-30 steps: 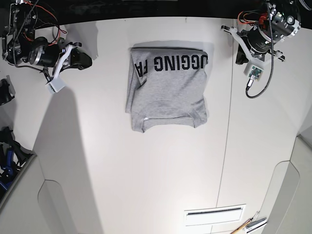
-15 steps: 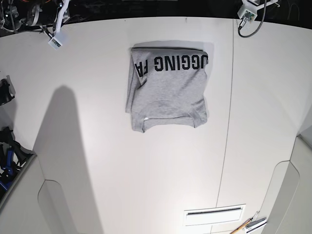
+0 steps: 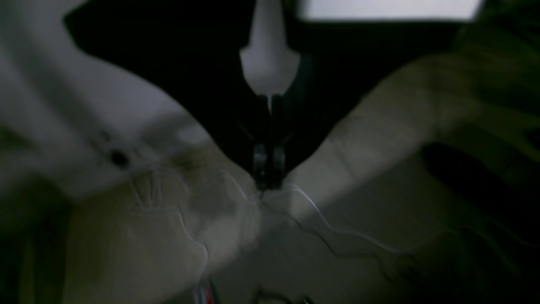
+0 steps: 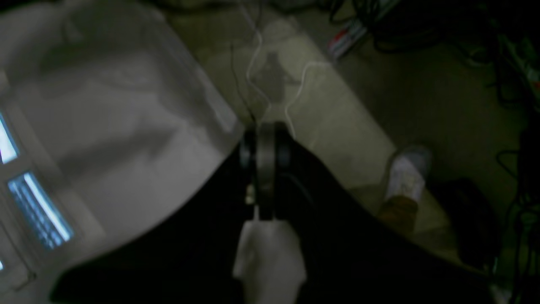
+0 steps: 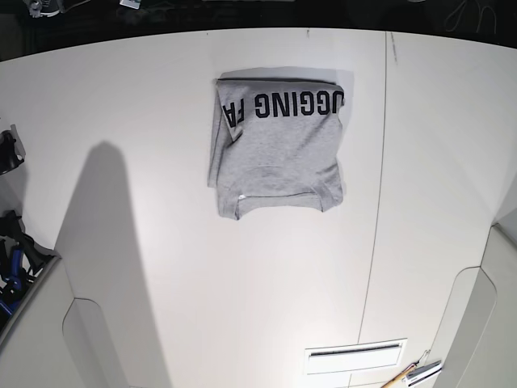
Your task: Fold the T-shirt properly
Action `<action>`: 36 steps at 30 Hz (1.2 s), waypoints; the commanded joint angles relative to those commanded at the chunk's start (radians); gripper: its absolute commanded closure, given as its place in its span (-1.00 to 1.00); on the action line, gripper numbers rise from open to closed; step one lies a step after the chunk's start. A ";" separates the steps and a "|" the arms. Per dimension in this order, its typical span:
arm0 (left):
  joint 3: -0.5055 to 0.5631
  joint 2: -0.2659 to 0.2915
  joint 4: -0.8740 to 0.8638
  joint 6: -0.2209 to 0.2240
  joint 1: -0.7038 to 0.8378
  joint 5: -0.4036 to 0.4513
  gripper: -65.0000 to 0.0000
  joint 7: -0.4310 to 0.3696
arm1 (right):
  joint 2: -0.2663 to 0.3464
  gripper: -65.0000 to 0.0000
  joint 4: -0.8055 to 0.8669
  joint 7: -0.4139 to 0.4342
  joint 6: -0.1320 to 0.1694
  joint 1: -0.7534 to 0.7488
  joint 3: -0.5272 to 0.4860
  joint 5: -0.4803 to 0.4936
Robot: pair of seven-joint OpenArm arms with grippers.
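The light grey T-shirt (image 5: 279, 153) lies folded into a rough rectangle on the white table (image 5: 161, 242), towards the far middle. Black block lettering runs along its far edge and the ribbed neck is at its near edge. Only a bit of the left arm shows in the base view, at the top left edge. In the dark, blurred left wrist view my left gripper (image 3: 268, 185) has its fingers pressed together, empty, over floor and cables. In the right wrist view my right gripper (image 4: 263, 131) is also shut and empty, off the table. The T-shirt is out of both wrist views.
A seam (image 5: 378, 202) runs down the table right of the shirt. A slot (image 5: 355, 356) and pen-like tools (image 5: 416, 373) lie at the near right. Dark gear (image 5: 10, 259) sits at the left edge. A person's shoe (image 4: 407, 177) and cables are on the floor.
Both arms have pulled back past the table's far edge and only a bit of the left one still shows in the base view. The folded T-shirt has not moved.
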 joint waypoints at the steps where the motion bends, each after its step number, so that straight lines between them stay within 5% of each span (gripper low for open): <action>1: 0.031 -0.005 -0.058 0.000 0.000 0.010 1.00 -0.048 | 0.000 1.00 -0.016 0.000 0.000 0.000 -0.024 -0.010; 5: 0.166 -0.005 -0.279 0.004 0.000 0.049 1.00 -0.241 | 0.000 1.00 -0.135 0.184 0.000 0.000 -0.125 -0.097; 8: 0.259 -0.005 -0.421 0.004 -0.084 0.076 1.00 -0.283 | -0.003 1.00 -0.239 0.340 0.000 0.023 -0.209 -0.259; 16: 0.494 0.019 -0.747 0.004 -0.407 0.075 1.00 -0.325 | -0.012 1.00 -0.541 0.426 0.000 0.212 -0.446 -0.310; 20: 0.571 0.071 -0.921 0.004 -0.551 0.078 1.00 -0.363 | -0.068 1.00 -0.735 0.450 0.000 0.329 -0.512 -0.352; 29: 0.741 0.185 -1.266 0.004 -0.845 0.078 1.00 -0.467 | -0.207 1.00 -1.052 0.589 0.000 0.510 -0.557 -0.415; 36: 0.749 0.192 -1.356 0.005 -0.980 0.078 1.00 -0.568 | -0.244 1.00 -1.116 0.704 -0.001 0.551 -0.557 -0.422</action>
